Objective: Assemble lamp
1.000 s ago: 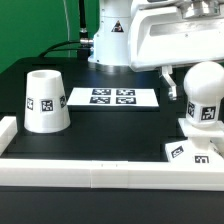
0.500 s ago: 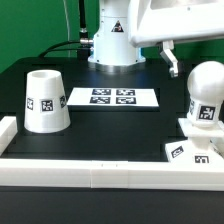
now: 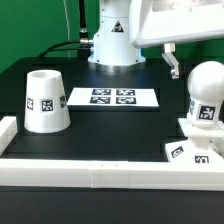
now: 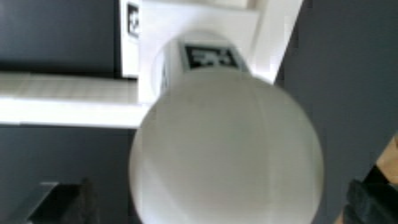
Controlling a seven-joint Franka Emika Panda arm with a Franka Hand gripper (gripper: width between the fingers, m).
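Observation:
The white lamp bulb (image 3: 205,95) stands upright on the squat lamp base (image 3: 192,150) at the exterior view's right. The tapered shade (image 3: 44,101) stands alone at the exterior view's left, mouth up. My gripper (image 3: 200,55) hangs at the bulb's round head, and only one finger (image 3: 172,62) shows. In the wrist view the bulb (image 4: 228,150) fills the space below my open gripper (image 4: 222,200). The dark fingers (image 4: 59,198) stand apart at either side with gaps to the bulb. The gripper holds nothing.
The marker board (image 3: 113,97) lies flat in the middle, behind the shade and the bulb. A white rail (image 3: 100,172) runs along the table's front edge, with a short white wall (image 3: 6,130) at the exterior view's left. The arm's base (image 3: 112,40) stands at the back.
The gripper has risen a little. The bulb has stayed on the base. In the last half second the gripper has moved only slightly.

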